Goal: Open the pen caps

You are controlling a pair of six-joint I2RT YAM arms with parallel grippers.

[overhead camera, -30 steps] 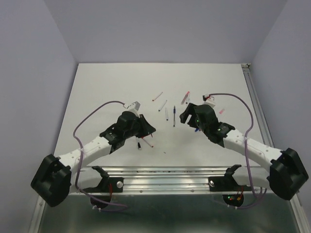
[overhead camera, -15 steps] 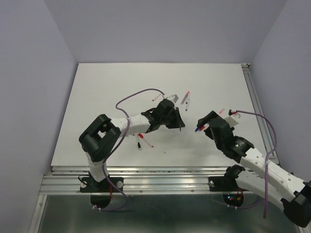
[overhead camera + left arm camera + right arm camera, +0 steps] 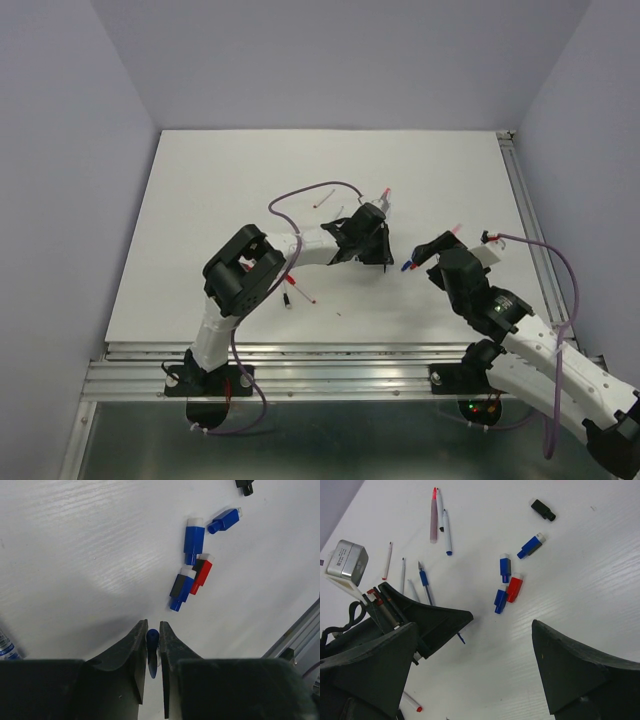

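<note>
My left gripper [image 3: 152, 630] is shut on a blue pen cap [image 3: 152, 645], held just above the white table. It also shows in the top view [image 3: 380, 255] at the table's middle. Just ahead of it lie loose pen caps: two blue ones [image 3: 194, 540] [image 3: 225, 521], a red one [image 3: 202, 573], a blue and black one [image 3: 181, 589] and a black one [image 3: 244, 485]. My right gripper [image 3: 474, 627] is wide open and empty above the table, to the right of the left gripper [image 3: 435, 617]. The red cap [image 3: 514, 587] lies ahead of it.
Several thin pens lie beyond the left gripper: a pink one [image 3: 434, 515], a white one with a blue tip [image 3: 447, 530] and a blue one [image 3: 424, 580]. A red-tipped pen [image 3: 300, 290] and a black cap [image 3: 287, 298] lie near the left arm. A metal rail [image 3: 340, 355] runs along the near edge.
My left arm has swung from the near left out to the table's middle. My right arm has pulled back to the right and toward the near edge.
</note>
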